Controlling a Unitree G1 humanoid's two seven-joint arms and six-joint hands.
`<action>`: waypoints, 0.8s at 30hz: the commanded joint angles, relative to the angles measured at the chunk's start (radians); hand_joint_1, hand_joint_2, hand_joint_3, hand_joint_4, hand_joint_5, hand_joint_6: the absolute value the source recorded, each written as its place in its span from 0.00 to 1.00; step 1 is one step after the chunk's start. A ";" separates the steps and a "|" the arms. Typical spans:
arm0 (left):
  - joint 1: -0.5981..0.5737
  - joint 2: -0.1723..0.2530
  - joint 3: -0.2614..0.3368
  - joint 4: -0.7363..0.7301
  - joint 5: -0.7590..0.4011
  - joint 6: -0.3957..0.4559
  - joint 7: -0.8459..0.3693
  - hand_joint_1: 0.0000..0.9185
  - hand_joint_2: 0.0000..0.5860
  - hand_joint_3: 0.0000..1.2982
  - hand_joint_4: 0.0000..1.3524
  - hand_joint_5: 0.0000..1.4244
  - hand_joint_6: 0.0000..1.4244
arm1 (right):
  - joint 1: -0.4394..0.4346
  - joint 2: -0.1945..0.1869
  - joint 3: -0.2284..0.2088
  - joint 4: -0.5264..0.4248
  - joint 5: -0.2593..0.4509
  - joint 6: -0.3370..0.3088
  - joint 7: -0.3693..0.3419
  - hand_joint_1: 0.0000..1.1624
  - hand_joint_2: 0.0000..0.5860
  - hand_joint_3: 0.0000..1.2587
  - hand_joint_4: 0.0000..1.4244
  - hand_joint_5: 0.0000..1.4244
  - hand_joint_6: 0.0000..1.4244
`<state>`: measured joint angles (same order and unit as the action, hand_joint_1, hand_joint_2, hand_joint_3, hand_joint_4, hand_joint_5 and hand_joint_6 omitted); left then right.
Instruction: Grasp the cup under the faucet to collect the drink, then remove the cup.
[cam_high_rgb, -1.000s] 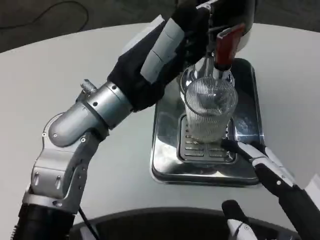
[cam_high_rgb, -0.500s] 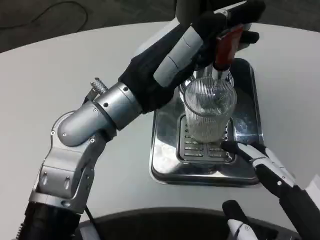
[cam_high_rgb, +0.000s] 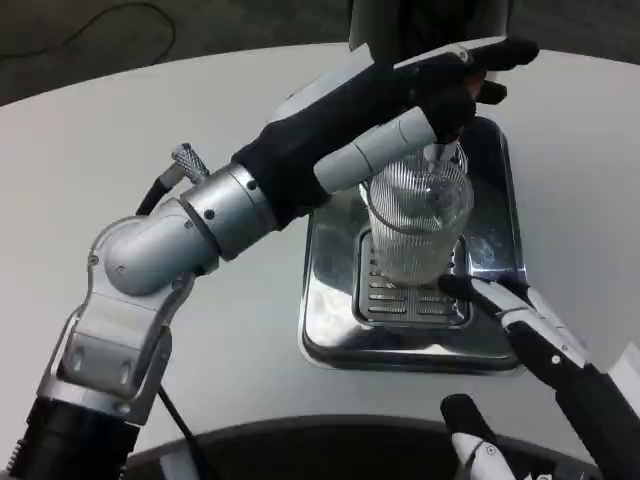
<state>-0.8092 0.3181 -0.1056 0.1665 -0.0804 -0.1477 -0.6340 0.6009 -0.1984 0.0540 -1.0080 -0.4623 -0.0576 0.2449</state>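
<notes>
Ribbed clear cup (cam_high_rgb: 418, 222) upright on drip grate (contents unclear), right hand (cam_high_rgb: 530, 325) spread, empty, alongside.

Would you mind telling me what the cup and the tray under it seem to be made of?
The cup looks like clear glass or hard plastic: see-through, with fine vertical ribs. The tray looks like polished metal, probably stainless steel: silvery and mirror-like, reflecting its surroundings, with a slotted grate beneath the cup.
</notes>
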 joint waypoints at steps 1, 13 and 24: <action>-0.001 0.016 -0.029 0.012 0.037 -0.030 -0.023 0.00 0.07 0.14 0.05 0.10 0.02 | 0.000 0.002 0.004 0.010 0.005 0.000 -0.004 0.51 0.83 0.12 0.06 0.00 0.00; -0.006 0.032 -0.047 0.024 0.067 -0.075 -0.029 0.00 0.07 0.14 0.05 0.10 0.02 | -0.005 0.005 0.000 0.013 0.006 0.002 -0.005 0.51 0.83 0.12 0.06 0.00 0.00; -0.007 0.056 -0.069 0.037 0.087 -0.103 -0.043 0.00 0.07 0.14 0.05 0.09 0.01 | -0.008 0.007 0.002 0.017 0.006 0.003 -0.006 0.51 0.83 0.12 0.06 0.00 0.00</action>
<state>-0.8280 0.3552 -0.1412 0.1879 -0.0239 -0.2340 -0.6344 0.5884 -0.1969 0.0533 -0.9939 -0.4630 -0.0574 0.2448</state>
